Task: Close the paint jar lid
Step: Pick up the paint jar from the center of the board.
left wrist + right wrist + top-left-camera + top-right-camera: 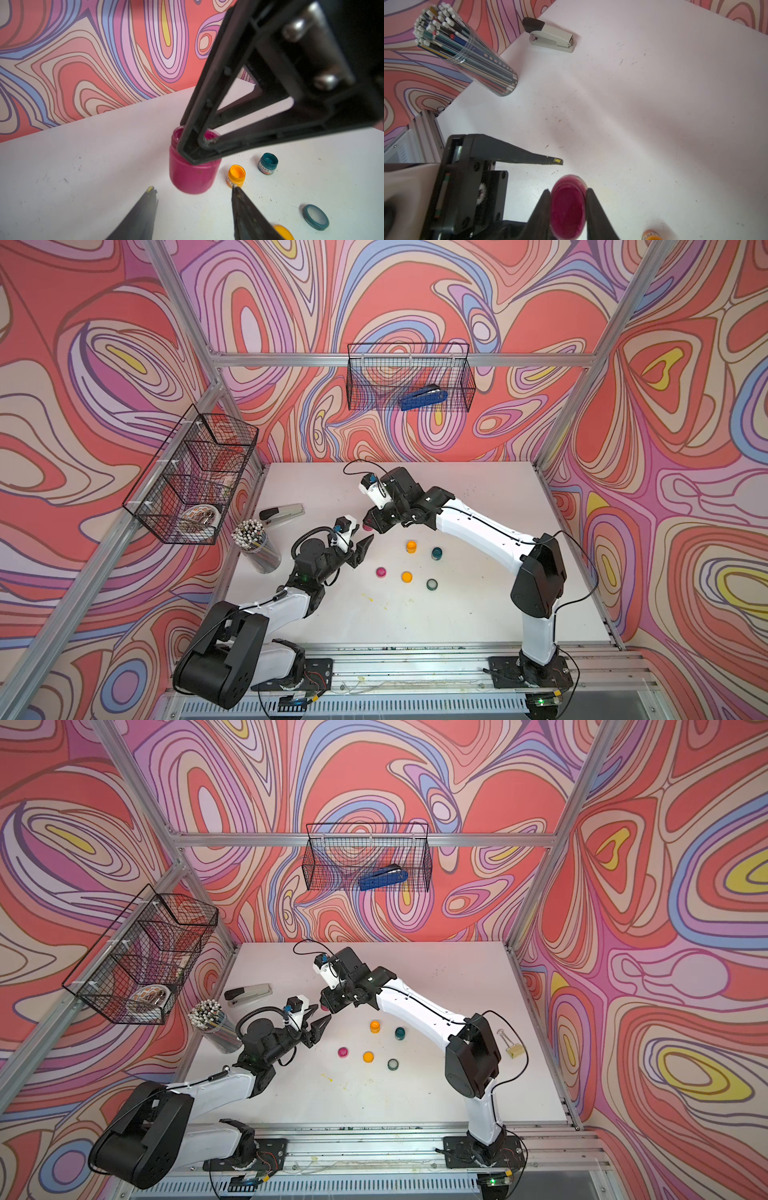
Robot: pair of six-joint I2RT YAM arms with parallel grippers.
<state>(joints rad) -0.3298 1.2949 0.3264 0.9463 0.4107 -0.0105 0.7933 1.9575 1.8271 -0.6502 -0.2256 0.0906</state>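
One white desk (457, 614) carries everything, w/ walls on three sides and a rail along the front. Two arms meet over its back-left part. The right hand (568, 192) is clamped on the open magenta jar (191, 176), one finger each side, up near the rim. The jar looks tilted in the left wrist view; its base is clear of the desk. The left hand (192, 188) hangs just beside the jar, fingers apart, nothing btwn them. Further left stand a pencil tube (257, 547) and a grey stapler (282, 514). Toward the middle are an orange jar (411, 546) and a teal jar (436, 553), both open. Nearer the front lie three loose lids, apart from each other: magenta lid (381, 572), orange lid (406, 576), teal lid (432, 584).

Risks, my read:
- The jar is open w/ paint inside, so more tilt or a slip in the pinch could spill it.
- Fingers that high prob. block the lid from seating.
- The lids are flat and thin, so the left hand could pinch one crooked or skid off it.
- The orange lid is near the magenta one, so a wrong pick or a nudge is possible.
- A lid brought on tilted would likely jam.

Room: the two hands are very close, so a bump is likely if both move at once. There is plenty of bare desk at the back right and in front of the lids. The left edge is tight b/c the pencil tube stands near the left arm's wrist, and a wide swing could topple it.
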